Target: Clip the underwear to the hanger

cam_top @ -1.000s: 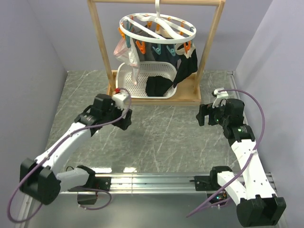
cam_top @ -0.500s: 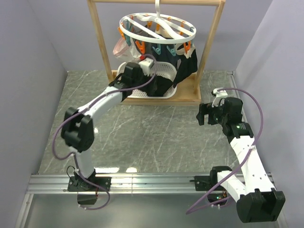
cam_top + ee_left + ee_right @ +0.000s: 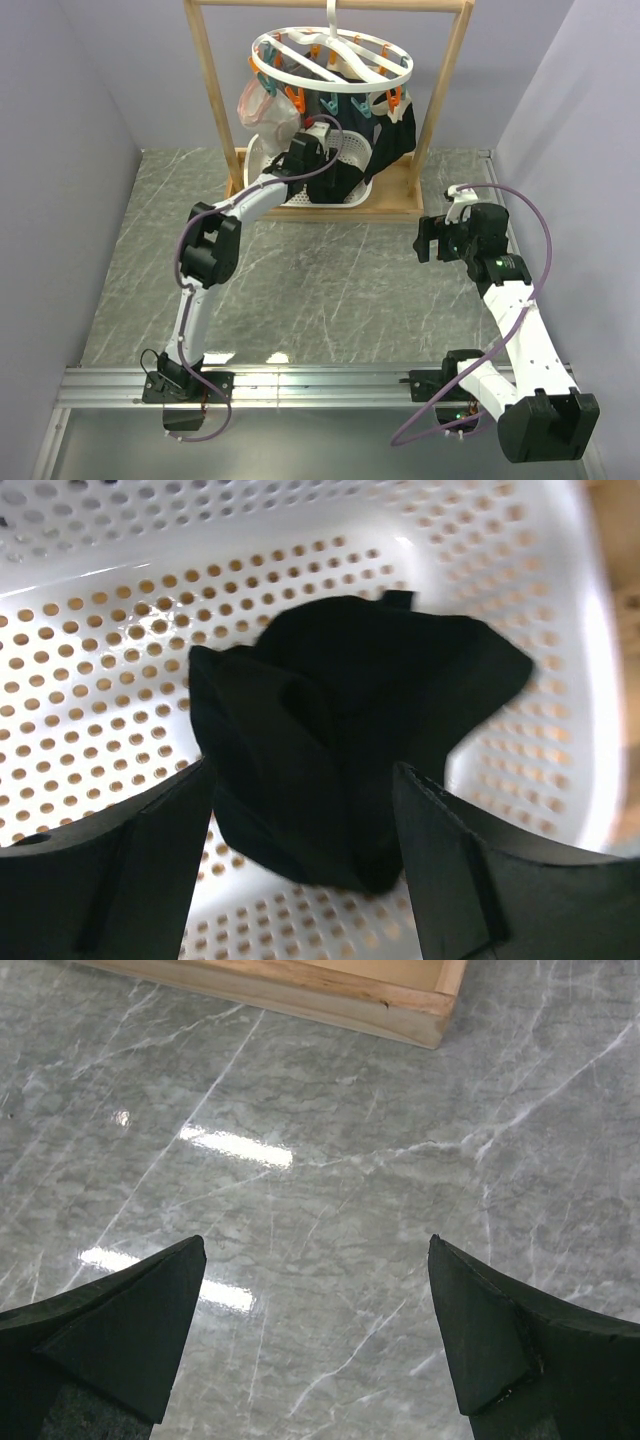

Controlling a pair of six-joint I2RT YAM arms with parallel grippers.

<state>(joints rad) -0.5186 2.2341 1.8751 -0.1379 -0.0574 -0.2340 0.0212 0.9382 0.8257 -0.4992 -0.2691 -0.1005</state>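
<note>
left gripper point(image 3: 300, 780): we see it now deeper in the basket point(image 3: 100, 630), jaws apart | underwear point(image 3: 340, 720): crumpled between these jaws, on basket floor | right gripper point(image 3: 315, 1250): unchanged, jaws wide apart over table point(image 3: 330, 1160)

We count two grippers, the left gripper point(image 3: 302, 780) and the right gripper point(image 3: 315, 1250); one round hanger point(image 3: 330, 87); one wooden rack point(image 3: 390, 200); one white basket point(image 3: 100, 630); two black garments, the underwear point(image 3: 340, 730) in the basket and a hanging black garment point(image 3: 400, 140); one pink garment point(image 3: 262, 105); one desk point(image 3: 320, 290).
</note>
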